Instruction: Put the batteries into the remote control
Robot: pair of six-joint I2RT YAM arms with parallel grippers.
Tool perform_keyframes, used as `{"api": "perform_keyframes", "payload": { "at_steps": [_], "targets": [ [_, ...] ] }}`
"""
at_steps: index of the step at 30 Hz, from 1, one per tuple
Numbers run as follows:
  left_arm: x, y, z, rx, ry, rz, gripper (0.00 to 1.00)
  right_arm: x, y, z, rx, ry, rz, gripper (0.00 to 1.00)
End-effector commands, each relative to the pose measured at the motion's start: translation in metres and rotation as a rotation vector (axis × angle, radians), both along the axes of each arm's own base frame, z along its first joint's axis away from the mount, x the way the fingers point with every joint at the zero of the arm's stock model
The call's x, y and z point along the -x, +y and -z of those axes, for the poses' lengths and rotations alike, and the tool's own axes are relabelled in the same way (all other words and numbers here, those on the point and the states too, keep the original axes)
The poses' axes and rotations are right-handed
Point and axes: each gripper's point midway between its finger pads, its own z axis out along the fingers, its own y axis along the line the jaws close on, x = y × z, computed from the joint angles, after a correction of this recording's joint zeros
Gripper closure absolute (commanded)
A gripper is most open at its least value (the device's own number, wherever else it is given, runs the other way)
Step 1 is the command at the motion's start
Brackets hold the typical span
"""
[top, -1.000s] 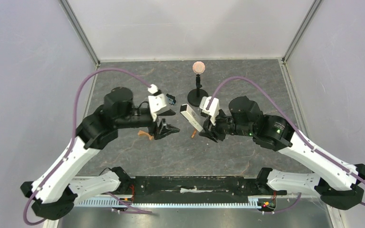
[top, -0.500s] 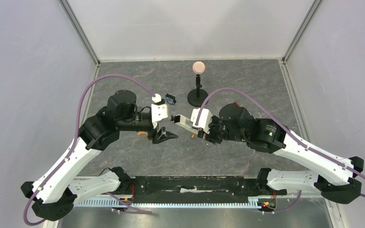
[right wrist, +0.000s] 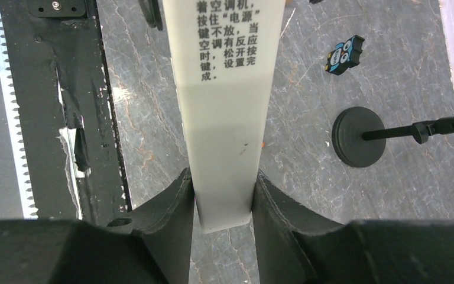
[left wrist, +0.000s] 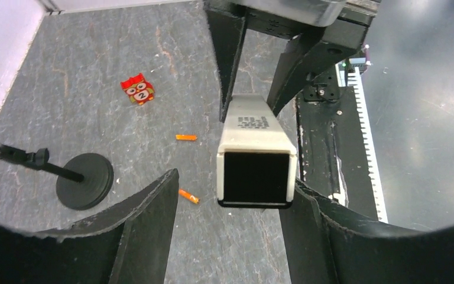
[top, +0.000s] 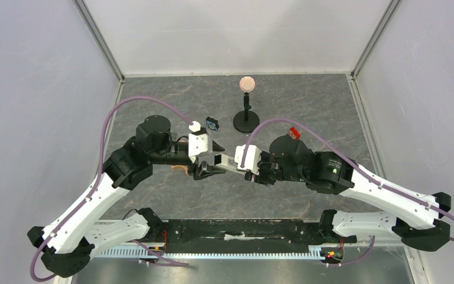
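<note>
Right gripper (right wrist: 221,177), clamped on one end of the remote control (right wrist: 221,89), which is held aloft; left gripper (left wrist: 230,192), spread about its other end, best closed squarely before any release; batteries (left wrist: 186,137) lying apart on the table (left wrist: 94,89).

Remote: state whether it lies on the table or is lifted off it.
Lifted off. The right end effector clamps one end of the remote, which hangs clear above the table.
</note>
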Motion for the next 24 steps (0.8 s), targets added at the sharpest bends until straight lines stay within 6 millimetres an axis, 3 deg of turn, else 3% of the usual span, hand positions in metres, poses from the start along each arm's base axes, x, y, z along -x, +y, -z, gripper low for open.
{"api": "perform_keyframes", "payload": {
  "at_steps": [1, 11, 24],
  "targets": [
    [0.014, -0.005, -0.015, 0.084, -0.089, 0.108, 0.33, 0.001, 0.004, -0.001, 0.002, -0.011, -0.014, 1.00],
    [0.023, -0.003, -0.014, 0.107, -0.103, 0.142, 0.35, -0.010, 0.007, -0.003, 0.003, 0.003, 0.068, 1.00],
    [0.002, -0.011, -0.015, 0.148, -0.060, 0.033, 0.51, -0.012, 0.009, -0.011, -0.036, -0.019, 0.074, 1.00]
  ]
}}
